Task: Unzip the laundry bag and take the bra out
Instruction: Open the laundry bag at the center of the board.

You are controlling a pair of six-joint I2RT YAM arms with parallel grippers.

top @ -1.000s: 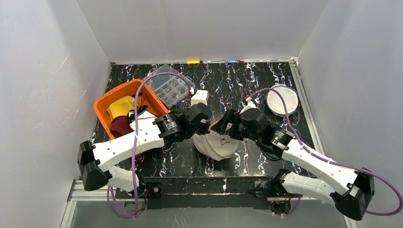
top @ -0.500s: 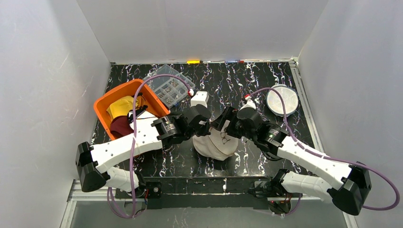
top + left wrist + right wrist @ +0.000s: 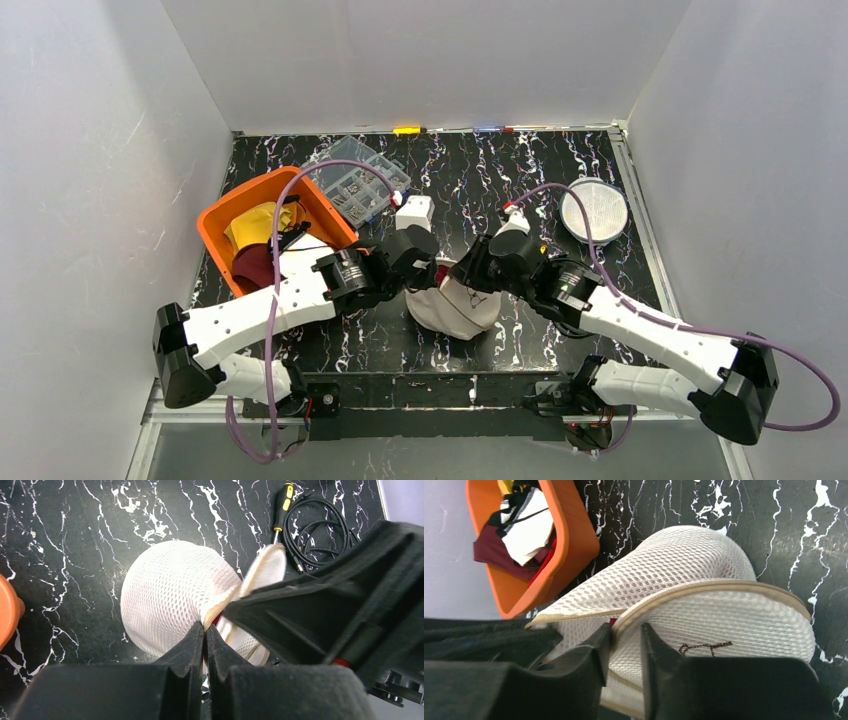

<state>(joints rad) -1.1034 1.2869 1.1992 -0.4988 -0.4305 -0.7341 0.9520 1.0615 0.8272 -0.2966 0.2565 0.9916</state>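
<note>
1. The left hand (image 3: 205,628) has its two fingers pressed flat together. The tips pinch the tan-trimmed edge of the laundry bag (image 3: 170,595).
2. The right hand (image 3: 625,632) comes at the same trim from the opposite side. Its fingers stand slightly apart with the seam running up between them, and I cannot tell whether they actually bite on it.
3. A red sliver (image 3: 612,622) peeks out where the trim parts. It is too small to say whether it is the bra, and I cannot make out a zip pull.
4. The bag is a rounded white mesh mound lying on the black marbled desk (image 3: 470,170) between the two arms. From above, both wrists cover its far edge.
5. In the left wrist view, the right hand's dark body blocks the bag's right side. It also cuts off part of a black cable (image 3: 315,535) lying beside a yellow-handled screwdriver (image 3: 282,497).
6. An orange bin (image 3: 215,215) sits to the left of the bag, apart from it. Yellow and maroon cloth is heaped inside, and the left arm hides its near corner.
</note>
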